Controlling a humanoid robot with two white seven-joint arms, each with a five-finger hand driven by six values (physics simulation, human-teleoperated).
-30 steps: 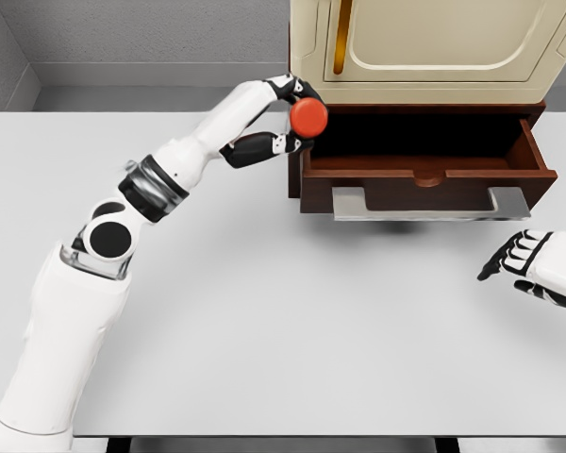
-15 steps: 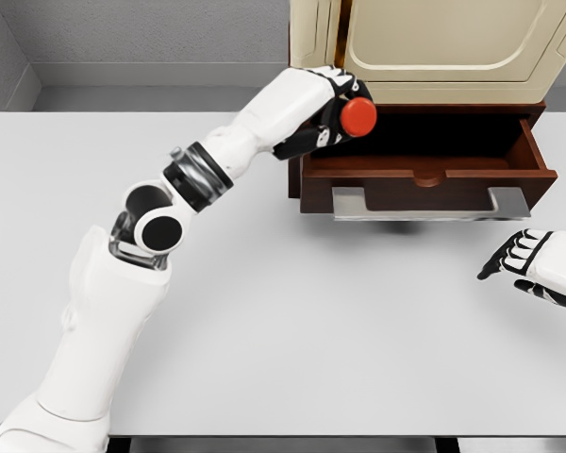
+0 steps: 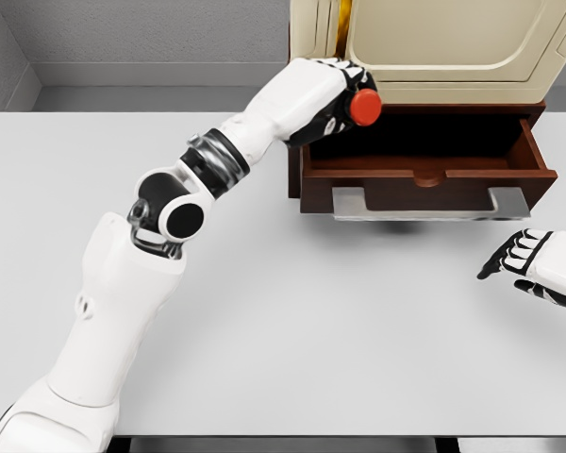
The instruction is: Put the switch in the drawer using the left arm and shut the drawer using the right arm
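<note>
The left hand grips the red switch in curled fingers, holding it above the left end of the open drawer, under the cream cabinet. The right hand rests on the white surface near the right edge, fingers loosely extended and holding nothing.

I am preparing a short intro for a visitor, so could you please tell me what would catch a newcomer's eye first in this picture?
The red switch stands out most, gripped in the left hand over the left end of the open dark wooden drawer, under a cream cabinet. The long white left arm sweeps up from the lower left across the pale table. The right hand rests open at the right edge.
</note>
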